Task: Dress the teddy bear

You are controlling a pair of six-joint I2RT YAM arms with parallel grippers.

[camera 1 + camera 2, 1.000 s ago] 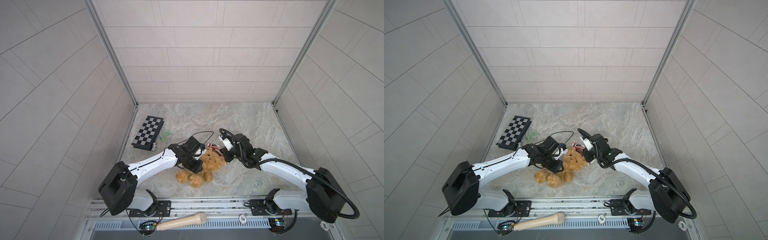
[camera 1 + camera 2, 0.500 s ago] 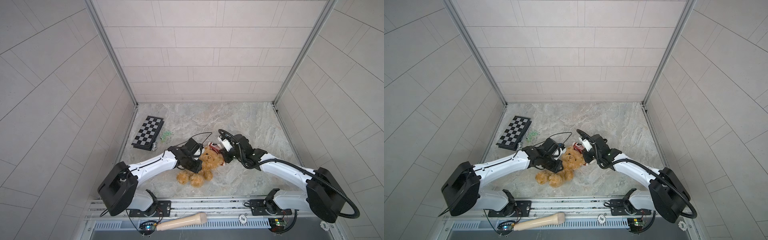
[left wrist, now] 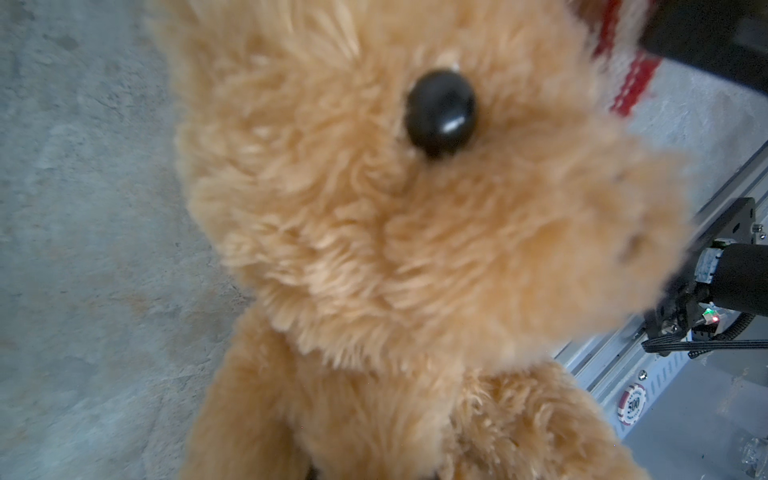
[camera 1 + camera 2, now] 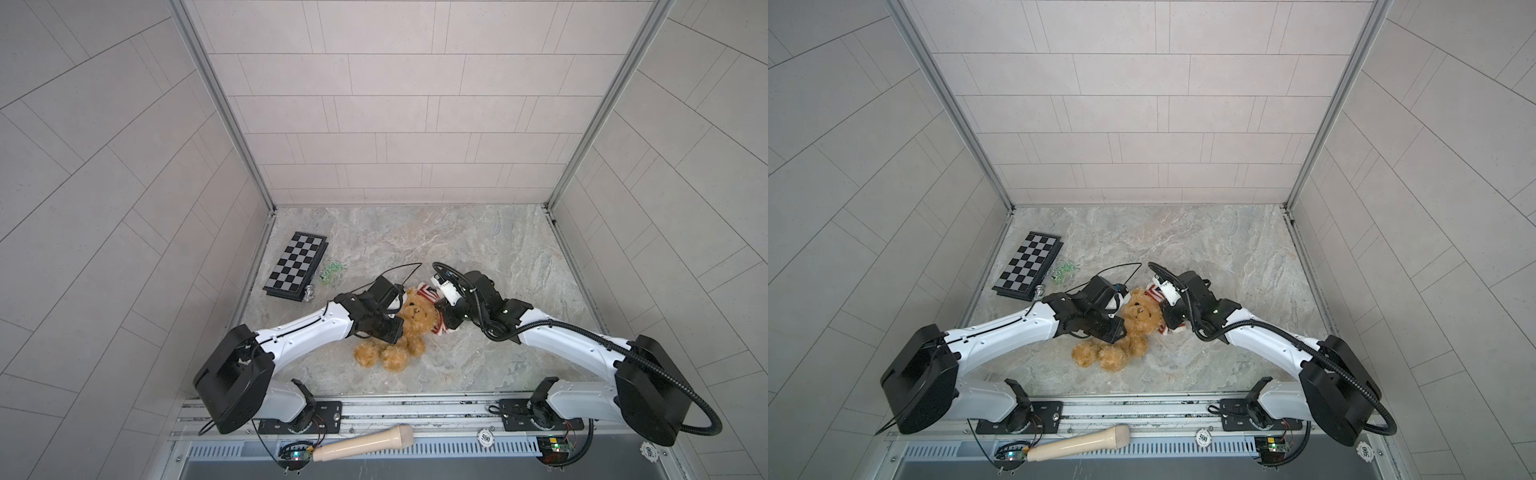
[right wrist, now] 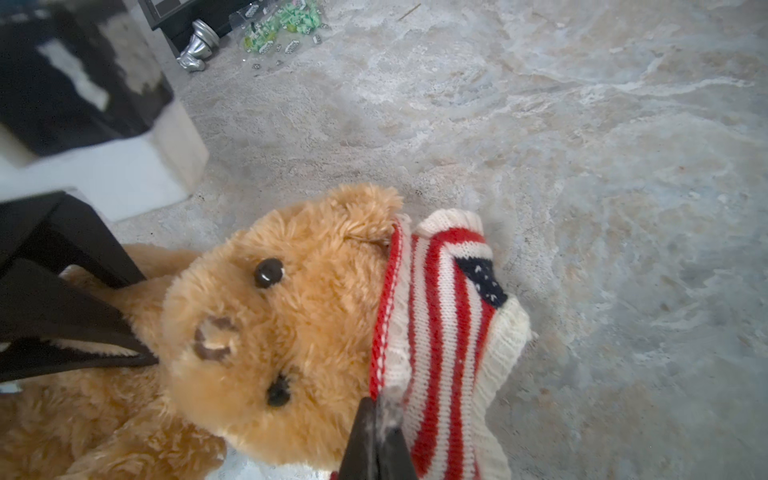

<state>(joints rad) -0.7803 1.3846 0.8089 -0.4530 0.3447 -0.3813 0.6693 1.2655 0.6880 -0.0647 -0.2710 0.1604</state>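
The teddy bear (image 4: 415,322) lies face-up mid-surface (image 4: 478,249). My left claw (image 5: 141,320) is clamped on its upper body, apparently to anchor it. My right claw (image 5: 376,415) is pinched shut on the striped sweater (image 5: 440,316) hem, touching the bear's head. The room beyond the head is open. The chessboard (image 4: 296,266) is well apart.

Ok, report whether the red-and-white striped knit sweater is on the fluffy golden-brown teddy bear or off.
Off: the sweater bunches against the teddy bear, whose face and body are bare.
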